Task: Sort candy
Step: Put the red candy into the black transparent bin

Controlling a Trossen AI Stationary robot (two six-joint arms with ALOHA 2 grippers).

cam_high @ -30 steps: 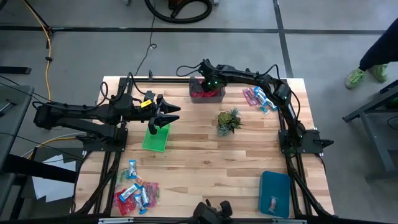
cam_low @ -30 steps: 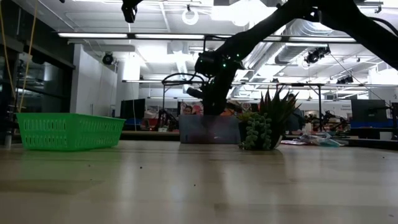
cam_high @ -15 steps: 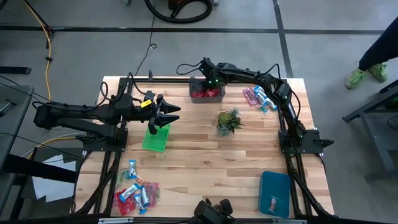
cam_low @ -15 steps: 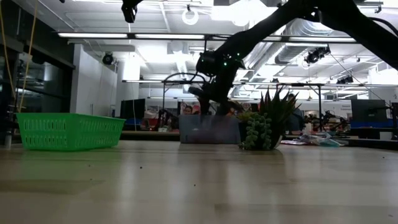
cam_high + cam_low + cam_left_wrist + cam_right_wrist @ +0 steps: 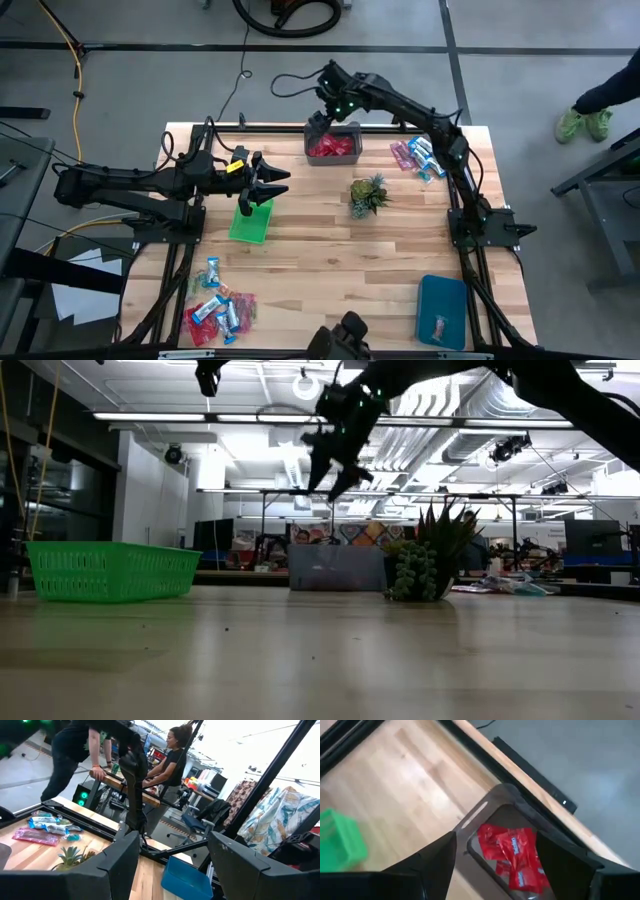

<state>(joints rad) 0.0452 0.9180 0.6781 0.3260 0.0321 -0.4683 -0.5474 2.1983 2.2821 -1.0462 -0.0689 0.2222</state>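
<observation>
At the left edge of the wooden table point(image 5: 320, 250), the left gripper point(image 5: 272, 186) hangs over the far end of the green basket point(image 5: 250, 221), its fingers spread apart with nothing between them. Toward the table's front-left corner lies a loose heap of candy point(image 5: 220, 308), red and blue-and-white wrappers mixed together. Farther along, at the back edge, stands the clear grey bin point(image 5: 333, 147) with red candies point(image 5: 516, 851) lying in its bottom; the right gripper point(image 5: 322, 120) is raised above that bin, and in the right wrist view its two dark fingers point(image 5: 436, 857) stand wide apart, empty, with the red sweets showing between them below. Just in front of the bin and a little to the right sits the small spiky plant point(image 5: 368, 194). Beyond it, near the back-right corner, a second small pile of candy point(image 5: 417, 156) in pink and blue wrappers rests on the wood. At the front right lies the blue tray point(image 5: 443, 310), holding one wrapped sweet point(image 5: 438, 326).
</observation>
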